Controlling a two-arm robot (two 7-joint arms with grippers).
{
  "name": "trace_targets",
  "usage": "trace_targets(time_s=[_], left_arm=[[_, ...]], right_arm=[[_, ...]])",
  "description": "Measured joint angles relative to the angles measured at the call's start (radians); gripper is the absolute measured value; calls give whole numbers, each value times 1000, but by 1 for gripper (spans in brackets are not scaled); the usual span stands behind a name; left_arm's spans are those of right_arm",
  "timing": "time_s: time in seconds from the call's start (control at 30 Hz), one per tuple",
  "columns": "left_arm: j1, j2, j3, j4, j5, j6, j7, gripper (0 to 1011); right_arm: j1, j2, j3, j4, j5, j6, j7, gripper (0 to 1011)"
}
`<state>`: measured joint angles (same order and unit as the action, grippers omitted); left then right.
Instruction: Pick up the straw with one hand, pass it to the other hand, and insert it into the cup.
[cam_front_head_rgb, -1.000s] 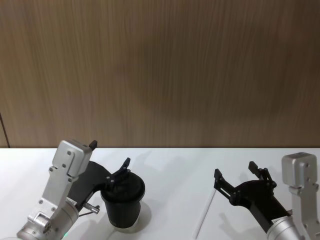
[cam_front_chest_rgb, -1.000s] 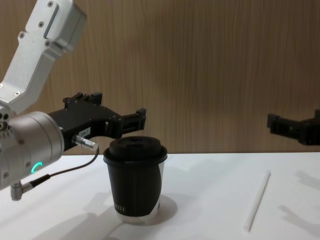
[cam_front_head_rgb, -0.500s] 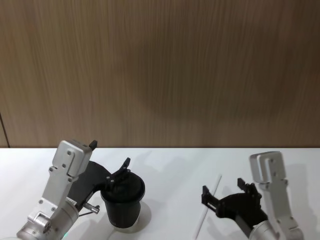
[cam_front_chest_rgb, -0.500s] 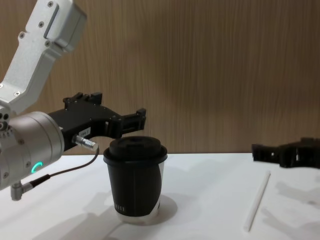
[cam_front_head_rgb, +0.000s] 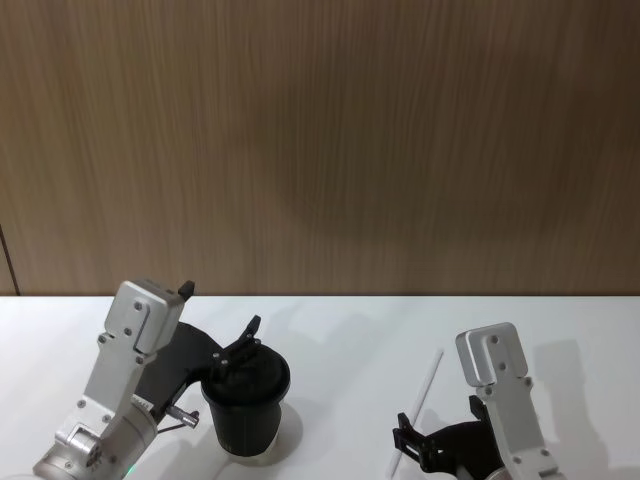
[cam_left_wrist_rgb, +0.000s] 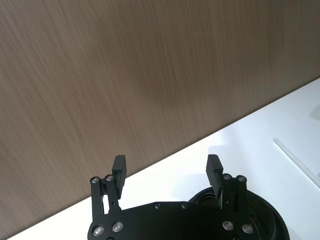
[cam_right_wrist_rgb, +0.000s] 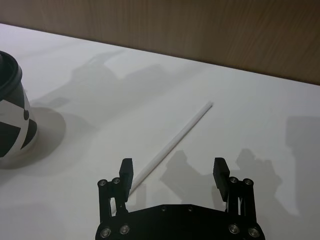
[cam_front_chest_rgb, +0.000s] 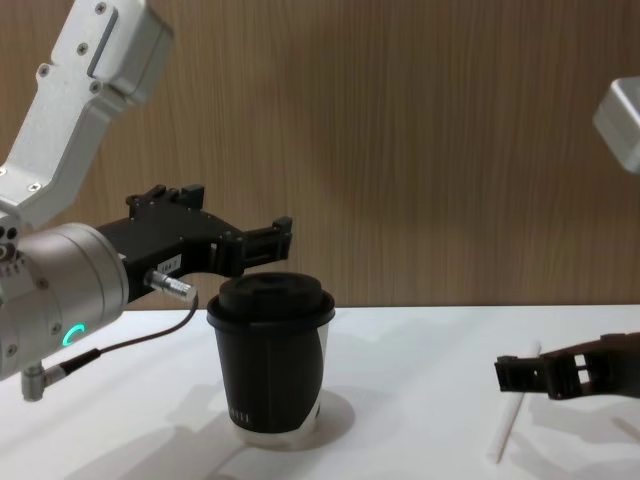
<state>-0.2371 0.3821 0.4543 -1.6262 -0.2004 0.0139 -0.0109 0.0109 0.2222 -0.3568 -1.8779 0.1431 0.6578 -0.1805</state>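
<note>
STEP: grasp straw | my right gripper (cam_right_wrist_rgb: 173, 167) spread wide, low over the straw (cam_right_wrist_rgb: 172, 140), flat on the table (cam_right_wrist_rgb: 260, 115) at 3 o'clock of the cup (cam_front_head_rgb: 245, 400) | DO: straw sits beside 1 finger, so centre it, then close gently | left gripper (cam_left_wrist_rgb: 166, 165) open, parked over the cup

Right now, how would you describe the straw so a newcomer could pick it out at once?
On the white table, look to the robot's right of the black lidded cup. The straw lies flat there, its near end by the open right end effector. It is the one thin white stick among black parts.
</note>
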Motion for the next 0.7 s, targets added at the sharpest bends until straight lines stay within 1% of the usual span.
trace_targets(time_s=[0.2,0.37,0.7], left_arm=[[0,0,0,0,0,0,0,1003],[0,0,0,0,0,0,0,1003],[0,0,0,0,0,0,0,1003]], right_arm=[[4,-7,-10,1,-18,26,-14,1001],[12,-10,-16,6,-27,35,-15,1001],[36,-19,-22,30,-27,36,12,1001]])
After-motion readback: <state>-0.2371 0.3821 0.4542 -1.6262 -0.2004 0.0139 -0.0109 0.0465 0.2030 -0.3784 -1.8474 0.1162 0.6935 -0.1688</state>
